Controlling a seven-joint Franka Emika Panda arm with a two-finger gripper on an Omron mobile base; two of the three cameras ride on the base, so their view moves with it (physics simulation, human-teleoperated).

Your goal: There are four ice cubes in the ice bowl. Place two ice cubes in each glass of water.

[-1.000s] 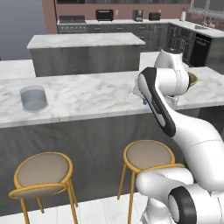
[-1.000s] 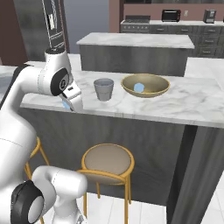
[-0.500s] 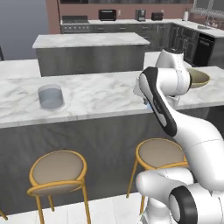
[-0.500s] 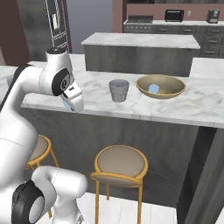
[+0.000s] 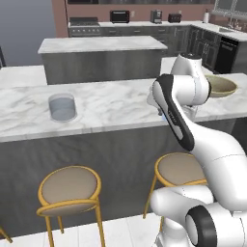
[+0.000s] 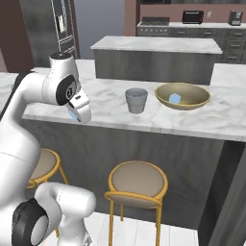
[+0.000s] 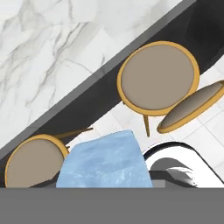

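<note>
From the left base view, the whole scene had slid rightward, so the base was driving, not the things; one glass (image 5: 62,106) stood on the surface (image 5: 116,103), the ice bowl (image 5: 221,86) beyond the folded arm; from the right, the other glass (image 6: 136,100) sat just beside the bowl, one cube (image 6: 175,98) inside; through the hand view, the fingers (image 7: 105,183) gripped an ice cube (image 7: 106,162), partly closed, above the stools (image 7: 156,78).

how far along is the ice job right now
Done: no ice shows in the glass yet, as far as the pictures tell. In hand: the gripper carries an ice cube at the marble counter edge. Left: dropping it in a glass; another cube lies in the ice bowl.
</note>
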